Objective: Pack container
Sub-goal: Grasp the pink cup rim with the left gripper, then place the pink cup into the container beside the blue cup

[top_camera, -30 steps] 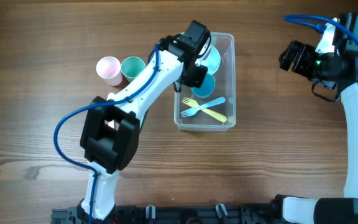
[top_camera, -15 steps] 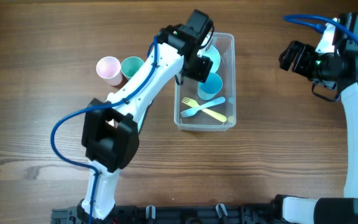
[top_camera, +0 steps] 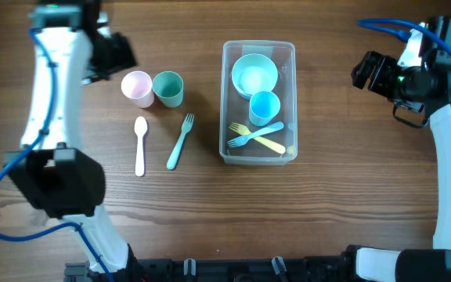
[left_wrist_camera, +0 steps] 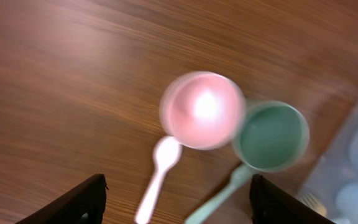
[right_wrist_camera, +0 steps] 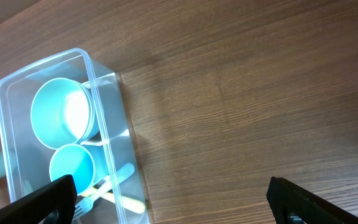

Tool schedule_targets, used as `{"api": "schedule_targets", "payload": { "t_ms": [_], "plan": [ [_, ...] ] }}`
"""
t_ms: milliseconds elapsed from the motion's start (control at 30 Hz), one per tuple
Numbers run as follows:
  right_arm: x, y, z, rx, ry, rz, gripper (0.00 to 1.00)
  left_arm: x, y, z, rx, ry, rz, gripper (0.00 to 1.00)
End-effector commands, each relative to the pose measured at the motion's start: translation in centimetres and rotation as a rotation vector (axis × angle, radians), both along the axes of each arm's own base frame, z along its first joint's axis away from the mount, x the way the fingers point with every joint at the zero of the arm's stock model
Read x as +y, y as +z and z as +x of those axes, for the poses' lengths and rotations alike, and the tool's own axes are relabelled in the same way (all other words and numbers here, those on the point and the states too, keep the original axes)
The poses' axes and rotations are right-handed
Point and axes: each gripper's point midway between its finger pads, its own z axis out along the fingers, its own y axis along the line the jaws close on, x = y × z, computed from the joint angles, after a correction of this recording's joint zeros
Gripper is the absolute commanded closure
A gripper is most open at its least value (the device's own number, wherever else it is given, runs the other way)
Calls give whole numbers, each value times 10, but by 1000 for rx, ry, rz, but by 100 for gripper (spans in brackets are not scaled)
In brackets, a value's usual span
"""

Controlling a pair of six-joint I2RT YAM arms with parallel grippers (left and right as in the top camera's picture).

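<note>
The clear container (top_camera: 258, 44) stands mid-table and holds a blue bowl (top_camera: 254, 76), a blue cup (top_camera: 263, 106) and two crossed forks (top_camera: 257, 138), one blue and one yellow. Left of it stand a pink cup (top_camera: 137, 88) and a green cup (top_camera: 167, 88), with a white spoon (top_camera: 140, 145) and a green fork (top_camera: 180, 141) lying below them. My left gripper (top_camera: 120, 56) hovers open and empty just up-left of the pink cup (left_wrist_camera: 202, 110). My right gripper (top_camera: 360, 72) hangs open and empty to the right of the container (right_wrist_camera: 104, 134).
The left wrist view is blurred; it shows the green cup (left_wrist_camera: 272, 137), the spoon (left_wrist_camera: 159, 177), the green fork (left_wrist_camera: 219, 199) and the container's edge (left_wrist_camera: 353, 180). Bare wood lies between the container and my right gripper (right_wrist_camera: 176, 205).
My left gripper opened over the container, leaving the blue cup inside, and swung away to the far upper left above the pink cup. The right arm has not moved.
</note>
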Motion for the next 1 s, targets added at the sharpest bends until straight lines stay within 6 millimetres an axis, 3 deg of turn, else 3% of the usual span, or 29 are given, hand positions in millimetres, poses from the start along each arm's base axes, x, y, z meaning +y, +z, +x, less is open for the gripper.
{"api": "schedule_targets", "payload": {
  "t_ms": [0,67,133,333,600,733,833,900,967],
  "plan": [
    [1,-4,0,9,-10,20,0,19,-30,4,61,-4,-42,26],
    [1,-4,0,9,-10,20,0,24,-64,4,130,-13,-48,29],
    [1,-4,0,9,-10,20,0,21,-84,4,176,-20,-52,34],
    [1,-4,0,9,-10,20,0,18,-121,-2,263,-28,-62,39],
    [1,-4,0,9,-10,20,0,13,-136,2,255,-39,-64,51],
    [1,-4,0,9,-10,20,0,7,-148,0,255,-45,-86,67],
    [1,-4,0,9,-10,20,0,2,-153,0,254,-53,-96,95],
    [1,-4,0,9,-10,20,0,-1,-149,-2,257,-60,-95,96],
    [1,-4,0,9,-10,20,0,-5,-133,-5,251,-68,-94,96]
  ]
}}
